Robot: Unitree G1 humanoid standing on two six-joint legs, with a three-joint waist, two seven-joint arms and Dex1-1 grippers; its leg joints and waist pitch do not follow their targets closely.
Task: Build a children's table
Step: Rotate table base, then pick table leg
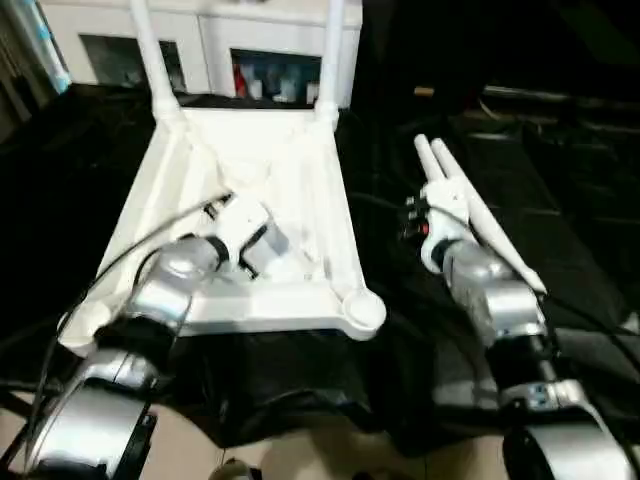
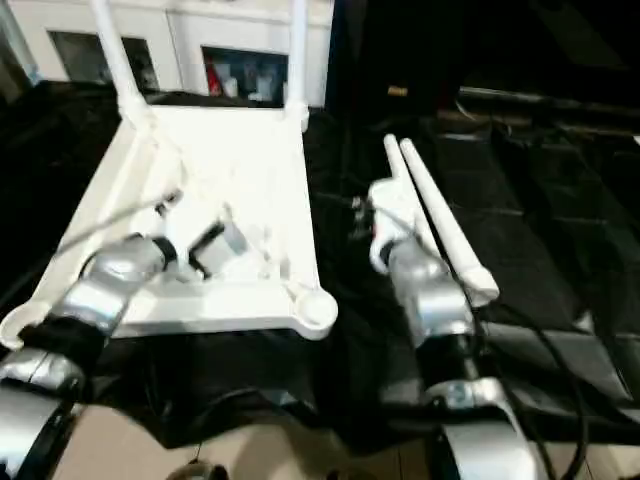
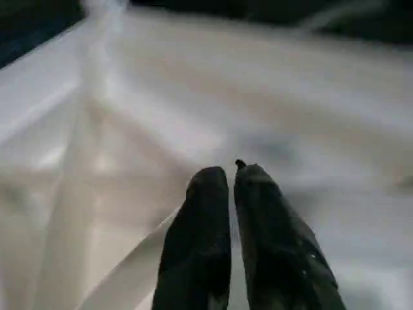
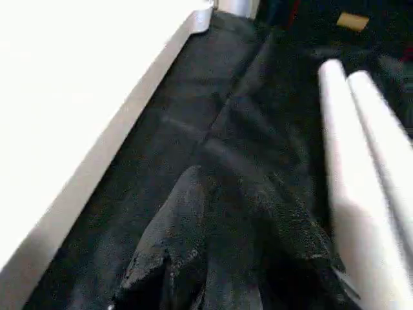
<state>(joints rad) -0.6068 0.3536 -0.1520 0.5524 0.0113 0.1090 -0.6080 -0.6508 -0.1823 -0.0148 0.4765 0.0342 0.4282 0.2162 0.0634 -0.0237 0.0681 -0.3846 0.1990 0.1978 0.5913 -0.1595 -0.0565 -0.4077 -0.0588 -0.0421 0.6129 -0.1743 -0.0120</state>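
Observation:
The children's table lies upside down as a white tabletop [image 1: 300, 170] on black cloth, ribbed underside up. Two legs [image 1: 150, 50] [image 1: 332, 50] stand in its far corners. Two loose legs [image 1: 470, 210] lie side by side on the cloth to the right. My left gripper [image 1: 258, 248] hovers over the near part of the underside; in the left wrist view its fingers [image 3: 206, 213] sit close together with nothing between them. My right gripper [image 4: 226, 187] is low over the cloth, just left of the loose legs [image 4: 361, 161], open and empty.
The near right corner socket [image 1: 362, 310] of the tabletop has no leg in it. A white cabinet [image 1: 270, 50] with glass doors stands behind the table. The black cloth [image 1: 300, 390] hangs over the near edge above a beige floor [image 1: 300, 460].

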